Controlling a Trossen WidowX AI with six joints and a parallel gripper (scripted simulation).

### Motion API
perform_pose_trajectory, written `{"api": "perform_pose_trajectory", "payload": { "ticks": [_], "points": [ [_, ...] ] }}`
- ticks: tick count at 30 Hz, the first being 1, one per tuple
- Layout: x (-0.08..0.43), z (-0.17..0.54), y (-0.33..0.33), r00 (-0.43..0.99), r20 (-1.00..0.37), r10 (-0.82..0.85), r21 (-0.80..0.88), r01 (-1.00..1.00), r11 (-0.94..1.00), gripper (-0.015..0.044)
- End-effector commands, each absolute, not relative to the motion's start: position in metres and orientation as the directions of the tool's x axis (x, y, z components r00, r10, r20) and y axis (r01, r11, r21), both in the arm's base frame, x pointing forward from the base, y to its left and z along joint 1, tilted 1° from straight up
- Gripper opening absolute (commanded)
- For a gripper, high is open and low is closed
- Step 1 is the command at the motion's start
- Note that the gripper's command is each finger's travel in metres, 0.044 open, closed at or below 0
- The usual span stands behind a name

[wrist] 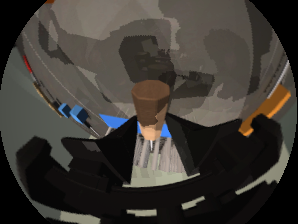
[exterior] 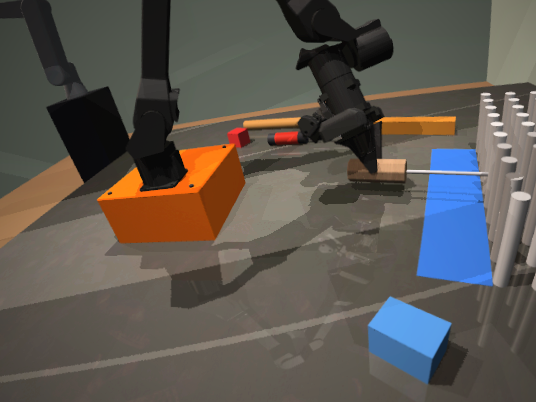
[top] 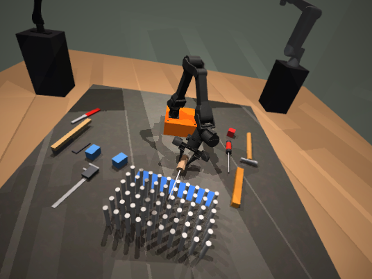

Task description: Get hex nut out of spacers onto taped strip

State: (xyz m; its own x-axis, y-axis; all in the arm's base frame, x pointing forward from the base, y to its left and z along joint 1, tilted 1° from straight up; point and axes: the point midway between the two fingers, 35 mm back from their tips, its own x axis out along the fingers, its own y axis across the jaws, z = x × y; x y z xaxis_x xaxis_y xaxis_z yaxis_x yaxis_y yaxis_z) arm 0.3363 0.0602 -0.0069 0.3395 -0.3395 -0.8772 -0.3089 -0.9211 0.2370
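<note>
Desk: How far along are we out there?

Me: Tool in hand, I'd say; my gripper (top: 184, 160) (exterior: 375, 167) (wrist: 150, 116) is closed on the wooden handle (top: 181, 164) (exterior: 390, 170) (wrist: 151, 102); its thin rod (top: 174, 184) (exterior: 445, 172) runs over the blue strip (top: 210, 198) (exterior: 452, 215) (wrist: 112, 121), on the near side of my grip in the top view, and in among the first spacers (top: 105, 216) (exterior: 511, 240) (wrist: 156, 152)!

Desk: And the nut?

Me: I can't pick it out, nor the rod's end; I see no nut on the strip, so I judge the dragging is unfinished.

Desk: Spacers?

Me: All those I can see are standing; a sideways swing of the rod could topple one, so it's slow and straight for me.

Desk: What's left?

Me: Catch the nut, draw it onto the strip; lay the tool outside the field; then open up and back off, touching nothing.
</note>
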Motion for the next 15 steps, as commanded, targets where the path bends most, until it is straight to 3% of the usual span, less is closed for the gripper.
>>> {"api": "perform_pose_trajectory", "payload": {
  "ticks": [1, 15],
  "points": [
    [0.340, -0.009, 0.059, 0.336, -0.878, -0.342, 0.241, -0.306, -0.921, 0.0000],
    [0.350, -0.009, 0.056, 0.337, -0.878, -0.341, 0.241, -0.306, -0.921, 0.0000]
  ]
}}
